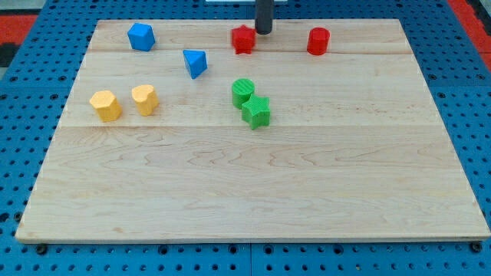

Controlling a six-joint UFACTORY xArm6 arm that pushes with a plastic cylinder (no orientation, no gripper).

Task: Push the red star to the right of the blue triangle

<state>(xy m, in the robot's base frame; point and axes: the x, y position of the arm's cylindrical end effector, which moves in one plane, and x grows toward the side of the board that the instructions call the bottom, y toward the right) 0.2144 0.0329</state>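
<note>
Red star (pixel 243 39) sits near the board's top edge, up-right of the blue triangle (pixel 196 63). My tip (pixel 263 31), a bare clawless rod, appears to touch its upper-right side.

We see a pale wooden board (pixel 253 192) with lengthwise grain, lying on a blue perforated base (pixel 23 115). Red perforated patches (pixel 19 15) show at the view's top corners. Lighting is even, with soft shadows.
</note>
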